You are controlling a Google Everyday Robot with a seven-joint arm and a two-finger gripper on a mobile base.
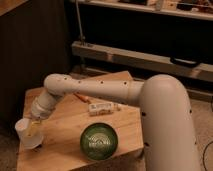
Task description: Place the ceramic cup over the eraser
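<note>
The ceramic cup, small and white, is at the front left of the wooden table, tilted with its mouth up and to the left. My gripper is at the end of the long white arm, pressed against the cup's right side and holding it low over the table. The eraser does not show clearly; only a small dark spot shows at the cup's lower right edge.
A glossy green bowl sits at the front middle of the table. A long white printed box lies behind it, and a thin orange item beside that. A metal shelf rail runs behind the table.
</note>
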